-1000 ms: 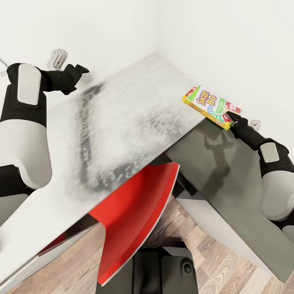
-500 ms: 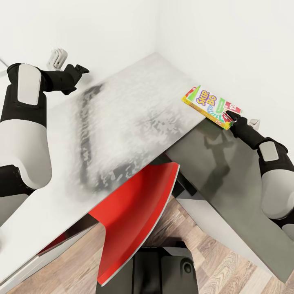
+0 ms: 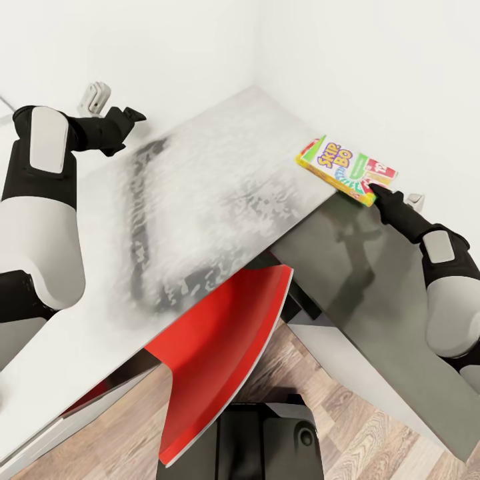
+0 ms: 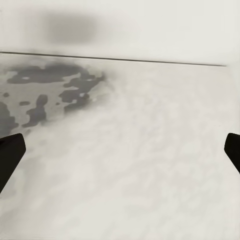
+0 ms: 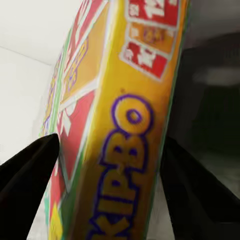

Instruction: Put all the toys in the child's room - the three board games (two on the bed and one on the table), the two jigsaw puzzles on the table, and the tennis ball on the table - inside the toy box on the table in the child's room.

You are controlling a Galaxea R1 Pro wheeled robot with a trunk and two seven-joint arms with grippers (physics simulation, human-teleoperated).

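We see one yellow-green-red "Skip-Bo" board game box [image 3: 345, 169], thin and rectangular, at about 2 o'clock in the head view, lifted over the far right edge of the light grey desk top [image 3: 220, 180] near the white wall corner [image 3: 257, 60]. The right gripper [image 3: 375, 191] sits at the box's near right corner, at 4 o'clock from the box centre, touching it. In the right wrist view the box's yellow edge with purple lettering [image 5: 117, 150] fills the middle, with one dark finger [image 5: 30, 165] on its printed face side and the other on the opposite side, so we read the right gripper [image 5: 112, 170] as clenched on the box. The left gripper [image 3: 130, 115] is at 10 o'clock in the head view, over the far left edge of the desk, well apart from the box; the left wrist view shows its two dark fingertips [image 4: 10, 155] spread wide at the picture's sides with bare mottled desk between them, holding nothing. Count: one game box, two grippers, one red curved chair [image 3: 220, 347] tucked at 6 o'clock under the desk, the white piece by the left arm being part of that arm. The head view shows wood-plank floor [image 3: 373, 433]; the wrist views give finger positions we cannot make out from the head.
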